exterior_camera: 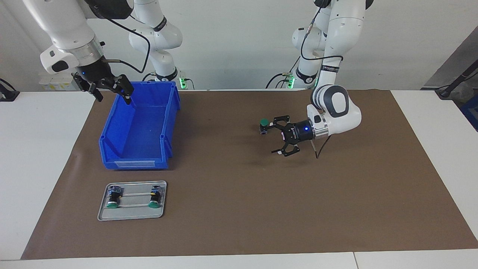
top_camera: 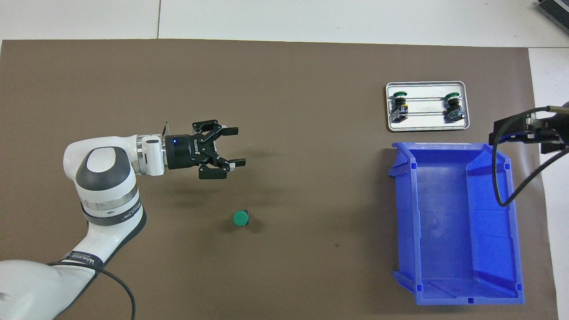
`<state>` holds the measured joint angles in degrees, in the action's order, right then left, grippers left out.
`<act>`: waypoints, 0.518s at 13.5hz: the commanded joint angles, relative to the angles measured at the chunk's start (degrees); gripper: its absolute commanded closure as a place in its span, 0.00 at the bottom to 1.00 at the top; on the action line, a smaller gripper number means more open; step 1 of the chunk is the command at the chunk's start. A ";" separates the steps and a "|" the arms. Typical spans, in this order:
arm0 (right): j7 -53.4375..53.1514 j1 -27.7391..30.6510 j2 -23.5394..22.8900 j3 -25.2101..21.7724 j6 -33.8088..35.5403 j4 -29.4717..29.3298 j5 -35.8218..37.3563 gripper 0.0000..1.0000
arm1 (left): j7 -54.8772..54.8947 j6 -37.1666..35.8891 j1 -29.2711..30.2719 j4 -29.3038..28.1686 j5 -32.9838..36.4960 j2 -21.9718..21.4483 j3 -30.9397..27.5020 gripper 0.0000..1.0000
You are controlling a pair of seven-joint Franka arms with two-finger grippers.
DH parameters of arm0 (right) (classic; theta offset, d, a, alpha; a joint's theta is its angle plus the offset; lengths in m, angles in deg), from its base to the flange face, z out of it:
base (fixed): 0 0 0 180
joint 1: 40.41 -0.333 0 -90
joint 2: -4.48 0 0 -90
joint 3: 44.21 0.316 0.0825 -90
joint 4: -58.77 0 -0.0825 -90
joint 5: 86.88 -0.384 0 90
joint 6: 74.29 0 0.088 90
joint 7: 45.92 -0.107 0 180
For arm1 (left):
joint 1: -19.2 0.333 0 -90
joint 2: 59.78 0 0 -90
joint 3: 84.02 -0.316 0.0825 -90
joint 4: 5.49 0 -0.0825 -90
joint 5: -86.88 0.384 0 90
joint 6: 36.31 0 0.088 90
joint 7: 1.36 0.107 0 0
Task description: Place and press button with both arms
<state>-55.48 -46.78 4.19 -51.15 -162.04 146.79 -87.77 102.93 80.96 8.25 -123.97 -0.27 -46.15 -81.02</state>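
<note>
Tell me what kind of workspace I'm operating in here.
Most likely a robotics lab test bench: two white arms stand at a white table covered by a brown mat, with a blue bin and a metal tray of push-buttons.

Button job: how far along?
Done: the button stands upright on the brown mat, green cap up, released. In hand: nothing; the left gripper is open over bare mat beside the button, and the right gripper waits open over the blue bin. Left: the press.
</note>
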 commanded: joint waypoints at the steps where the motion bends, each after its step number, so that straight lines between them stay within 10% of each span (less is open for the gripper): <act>1: 1.21 0.66 0.56 0.52 -0.23 0.75 -0.96 0.00 | -13.10 6.12 0.21 6.13 16.05 -0.28 -0.71 0.00; 7: 1.21 0.66 0.56 0.52 -0.23 0.75 -0.96 0.00 | -31.15 4.64 11.80 12.30 52.65 -6.68 -2.37 0.00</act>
<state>-55.48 -46.78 4.19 -51.15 -162.04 146.79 -87.77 74.55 86.59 16.41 -111.14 45.21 -49.33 -83.15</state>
